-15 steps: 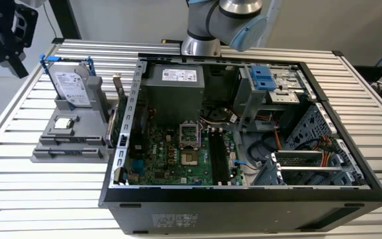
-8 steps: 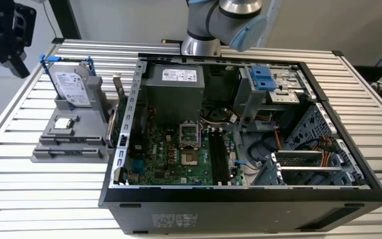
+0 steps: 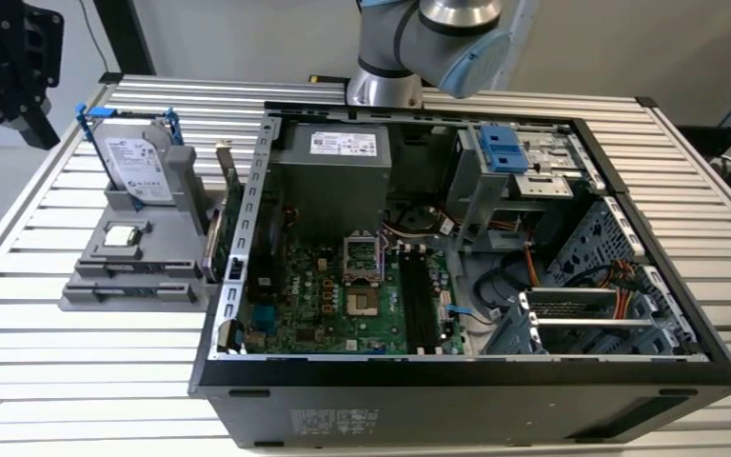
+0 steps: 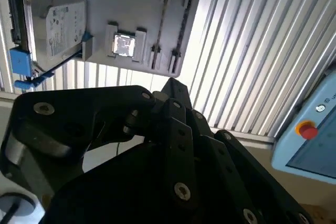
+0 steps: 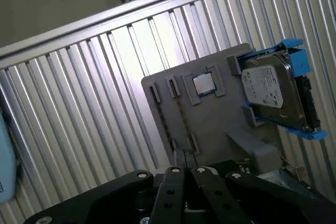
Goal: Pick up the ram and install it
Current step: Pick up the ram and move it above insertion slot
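Note:
I cannot make out the ram in any view. My gripper [image 3: 35,131] hangs high above the table at the exterior view's far left, beyond the grey parts holder [image 3: 130,286]. In both wrist views its black fingers [image 4: 170,90] [image 5: 181,160] meet at one tip with nothing between them. That tip points toward the holder [image 4: 131,14] [image 5: 210,124], near its two long narrow slots [image 4: 160,24]. The open computer case [image 3: 467,376] lies to the exterior view's right. The long black slots [image 3: 419,295] on its green motherboard are in view.
The holder carries a silver-labelled hard drive with blue rails [image 3: 130,162] [image 4: 63,22] [image 5: 273,93] and a square silver chip [image 3: 121,236] [image 4: 123,44] [image 5: 203,83]. A green card with a gold tab [image 3: 218,238] stands between holder and case. A blue pendant with a red button [image 4: 310,140] lies over the slatted table's edge.

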Motion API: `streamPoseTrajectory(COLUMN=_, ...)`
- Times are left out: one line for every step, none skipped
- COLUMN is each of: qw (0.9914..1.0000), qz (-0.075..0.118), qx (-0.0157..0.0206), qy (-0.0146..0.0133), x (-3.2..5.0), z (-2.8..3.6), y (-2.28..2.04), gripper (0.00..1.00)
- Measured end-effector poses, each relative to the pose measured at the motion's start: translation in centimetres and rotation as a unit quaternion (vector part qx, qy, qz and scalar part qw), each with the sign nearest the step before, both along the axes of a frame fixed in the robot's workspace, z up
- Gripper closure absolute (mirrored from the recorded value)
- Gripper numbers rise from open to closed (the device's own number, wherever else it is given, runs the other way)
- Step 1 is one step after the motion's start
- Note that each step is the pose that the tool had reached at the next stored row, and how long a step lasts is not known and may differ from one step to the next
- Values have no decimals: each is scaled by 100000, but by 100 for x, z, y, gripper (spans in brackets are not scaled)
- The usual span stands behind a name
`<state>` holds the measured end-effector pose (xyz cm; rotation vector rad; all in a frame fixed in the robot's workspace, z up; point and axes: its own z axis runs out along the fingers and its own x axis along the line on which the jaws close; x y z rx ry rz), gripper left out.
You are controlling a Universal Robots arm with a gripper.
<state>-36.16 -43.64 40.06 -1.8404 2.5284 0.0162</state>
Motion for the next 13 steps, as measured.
streamPoseTrajectory(qw=99996, qz=840, qx=-12, qy=-6, x=0, z=0, y=0, gripper=100)
streamPoseTrajectory(qw=99984, qz=1771, qx=-15, qy=-5, x=0, z=0, y=0, gripper=100)
streamPoseTrajectory(qw=99964, qz=2688, qx=-16, qy=-3, x=0, z=0, y=1, gripper=100)
streamPoseTrajectory(qw=99936, qz=3589, qx=-19, qy=3, x=0, z=1, y=1, gripper=100)
streamPoseTrajectory(qw=99898, qz=4512, qx=-18, qy=2, x=0, z=1, y=1, gripper=100)
streamPoseTrajectory(qw=99853, qz=5416, qx=-20, qy=2, x=0, z=1, y=0, gripper=100)
streamPoseTrajectory(qw=99800, qz=6316, qx=-18, qy=1, x=0, z=0, y=0, gripper=100)
streamPoseTrajectory(qw=99738, qz=7236, qx=-18, qy=0, x=0, z=0, y=0, gripper=100)
streamPoseTrajectory(qw=99666, qz=8163, qx=-18, qy=2, x=0, z=0, y=0, gripper=100)
streamPoseTrajectory(qw=99591, qz=9030, qx=-21, qy=5, x=0, z=1, y=0, gripper=100)
streamPoseTrajectory(qw=99506, qz=9928, qx=-20, qy=5, x=0, z=1, y=0, gripper=100)
streamPoseTrajectory(qw=99410, qz=10848, qx=-21, qy=2, x=0, z=1, y=0, gripper=100)
streamPoseTrajectory(qw=99315, qz=11687, qx=-19, qy=0, x=0, z=0, y=1, gripper=100)
